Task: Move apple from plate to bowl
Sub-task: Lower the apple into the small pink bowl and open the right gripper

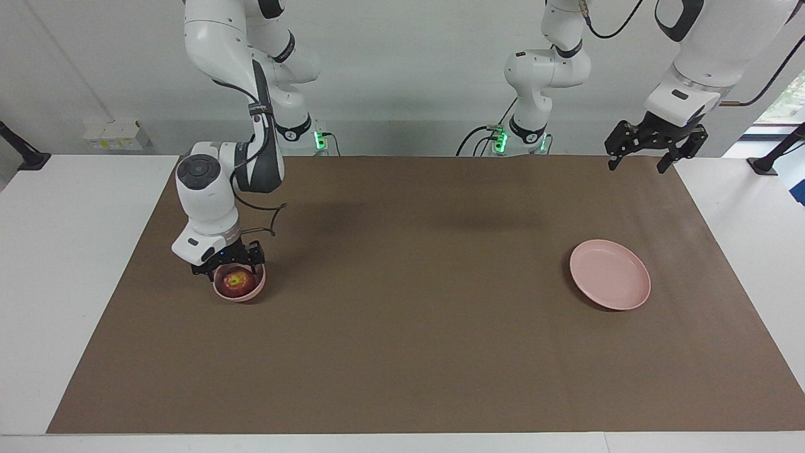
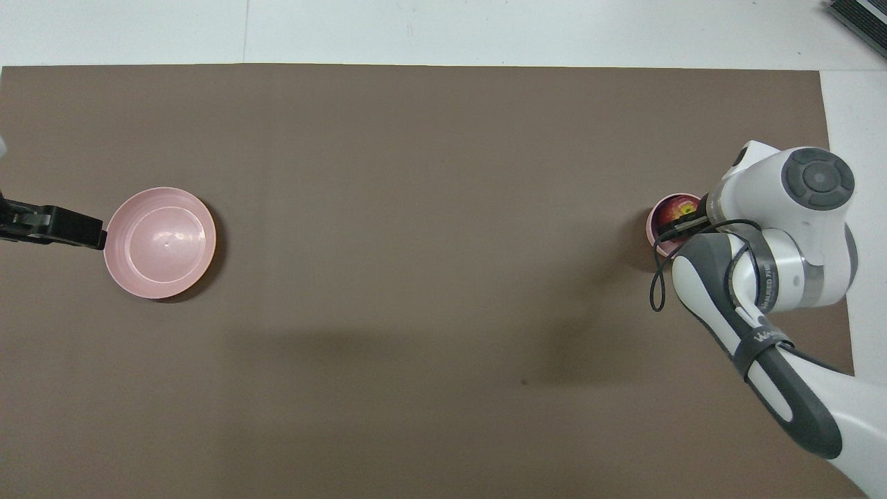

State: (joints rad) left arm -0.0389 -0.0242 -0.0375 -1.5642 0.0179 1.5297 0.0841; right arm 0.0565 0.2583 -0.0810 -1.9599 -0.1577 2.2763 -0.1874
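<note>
The dark red apple (image 1: 236, 280) with its yellowish patch up lies in the small pink bowl (image 1: 255, 290) toward the right arm's end of the table. My right gripper (image 1: 229, 263) is low over the bowl's rim, right at the apple. In the overhead view it (image 2: 678, 225) covers part of the apple (image 2: 680, 208) and the bowl (image 2: 654, 220). The wide pink plate (image 1: 610, 274) is empty toward the left arm's end; it also shows in the overhead view (image 2: 161, 242). My left gripper (image 1: 638, 165) is open and empty, raised high, apart from the plate; the overhead view (image 2: 86, 234) shows it too.
A brown mat (image 1: 402, 352) covers most of the white table (image 1: 75, 283). The arms' bases with green lights stand at the robots' edge of the table.
</note>
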